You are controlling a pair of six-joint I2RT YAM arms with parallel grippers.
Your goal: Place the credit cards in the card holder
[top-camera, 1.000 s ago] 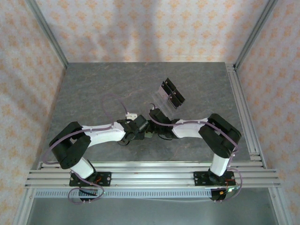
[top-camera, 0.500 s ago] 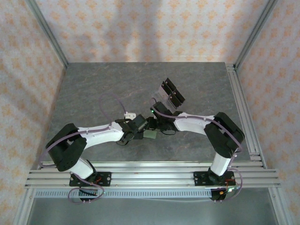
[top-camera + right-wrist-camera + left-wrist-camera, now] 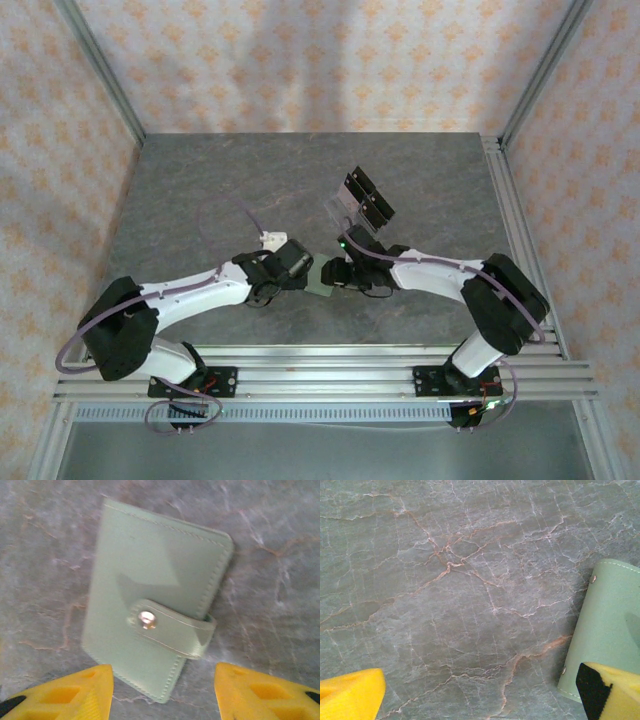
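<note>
The card holder [image 3: 150,615] is a sage-green wallet lying folded flat on the table, its snap tab [image 3: 170,632] buttoned shut. My right gripper [image 3: 162,695] hovers just above it, open, with one yellow finger [image 3: 62,692] at the wallet's lower corner and the other finger [image 3: 270,692] off to its side. My left gripper [image 3: 480,700] is open over bare table, and the card holder [image 3: 605,630] lies beside its right finger [image 3: 612,690]. From above, the two grippers [image 3: 303,272] [image 3: 333,274] face each other over the card holder [image 3: 319,291]. The credit cards are out of view.
A clear tilted acrylic rack [image 3: 358,205] with black parts stands just behind the right gripper. The grey marble tabletop [image 3: 200,200] stretches wide to the left and back. Aluminium rails [image 3: 520,230] run along the right and near edges.
Both grippers have risen a little and the arms' elbows have swung outward. The grippers, tight together a second ago, now sit slightly apart with the wallet showing between them.
</note>
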